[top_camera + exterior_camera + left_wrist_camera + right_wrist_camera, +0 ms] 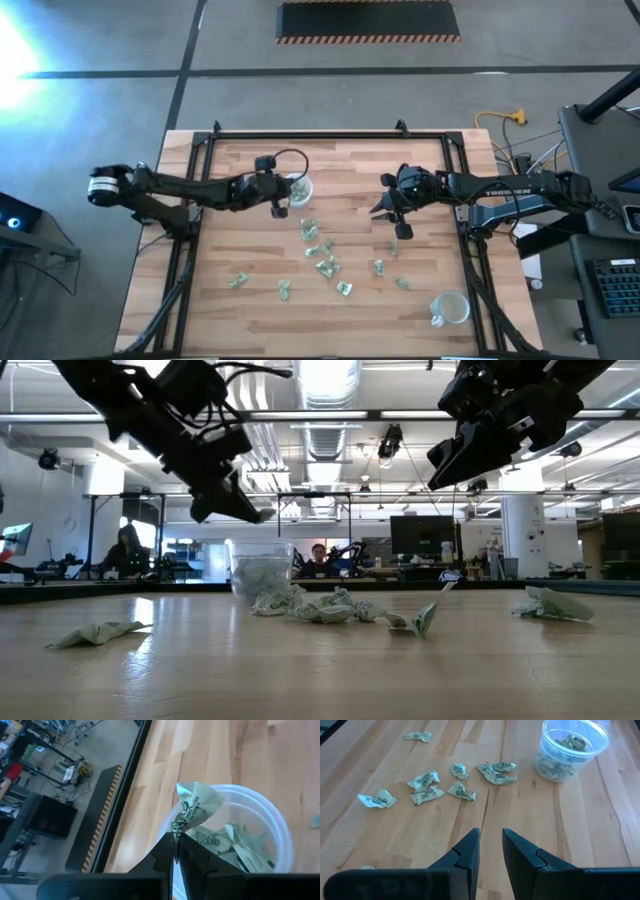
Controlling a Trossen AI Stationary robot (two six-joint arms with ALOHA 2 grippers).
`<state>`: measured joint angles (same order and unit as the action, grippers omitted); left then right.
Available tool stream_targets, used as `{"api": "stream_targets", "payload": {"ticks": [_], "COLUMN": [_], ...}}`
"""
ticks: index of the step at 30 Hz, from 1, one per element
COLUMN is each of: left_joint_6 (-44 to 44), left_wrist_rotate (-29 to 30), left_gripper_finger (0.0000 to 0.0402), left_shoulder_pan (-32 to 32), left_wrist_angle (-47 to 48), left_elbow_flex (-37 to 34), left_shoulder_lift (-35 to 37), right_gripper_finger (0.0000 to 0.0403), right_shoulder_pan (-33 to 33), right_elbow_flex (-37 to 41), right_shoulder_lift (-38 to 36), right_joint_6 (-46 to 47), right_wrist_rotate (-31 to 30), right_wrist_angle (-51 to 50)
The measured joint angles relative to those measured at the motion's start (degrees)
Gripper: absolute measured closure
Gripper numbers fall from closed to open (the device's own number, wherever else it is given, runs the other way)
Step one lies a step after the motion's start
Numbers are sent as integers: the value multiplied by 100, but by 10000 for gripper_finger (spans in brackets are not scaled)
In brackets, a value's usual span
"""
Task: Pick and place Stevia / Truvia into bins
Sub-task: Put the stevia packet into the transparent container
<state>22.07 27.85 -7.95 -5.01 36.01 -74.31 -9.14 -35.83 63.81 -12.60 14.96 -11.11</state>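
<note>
Table (580, 835) of smooth, pale wooden planks; crumpled paper sachets (427, 787) (matt); translucent plastic cup (272, 827) with a glossy rim.

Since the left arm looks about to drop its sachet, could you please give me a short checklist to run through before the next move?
1. Sachet pinched in the left gripper: ok, the fingers are shut on its lower edge.
2. Left gripper over the cup: ok, the sachet hangs above the rim.
3. Room in that cup: ok, several sachets lie inside but it is not full.
4. Right gripper free: ok, fingers apart, nothing between them.
5. Loose sachets ahead of the right gripper: ok, they lie scattered on the table.
6. Second cup ready near the right arm: cannot tell what it holds.
</note>
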Motion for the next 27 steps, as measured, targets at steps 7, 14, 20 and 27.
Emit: {"api": "stream_targets", "payload": {"ticks": [7,14,20,27], "left_joint_6": [85,106,141,125], "left_wrist_rotate": [-322,-322,-318,-295], "left_gripper_finger": [395,393,339,272], "left_shoulder_pan": [-137,-137,-137,-136], "left_wrist_angle": [-109,-263,-356,-353], "left_elbow_flex": [0,2,7,7], "left_shoulder_lift": [-339,-501,-546,-490], "right_gripper_finger": [334,327,328,334], "right_shoulder_pan": [2,2,2,2], "right_elbow_flex": [0,0,35,156], "right_shoulder_lift": [0,0,-2,-2], "right_joint_6": [-2,-16,-2,220], "right_wrist_rotate": [0,0,2,7], "right_wrist_angle": [0,0,4,-69]}}
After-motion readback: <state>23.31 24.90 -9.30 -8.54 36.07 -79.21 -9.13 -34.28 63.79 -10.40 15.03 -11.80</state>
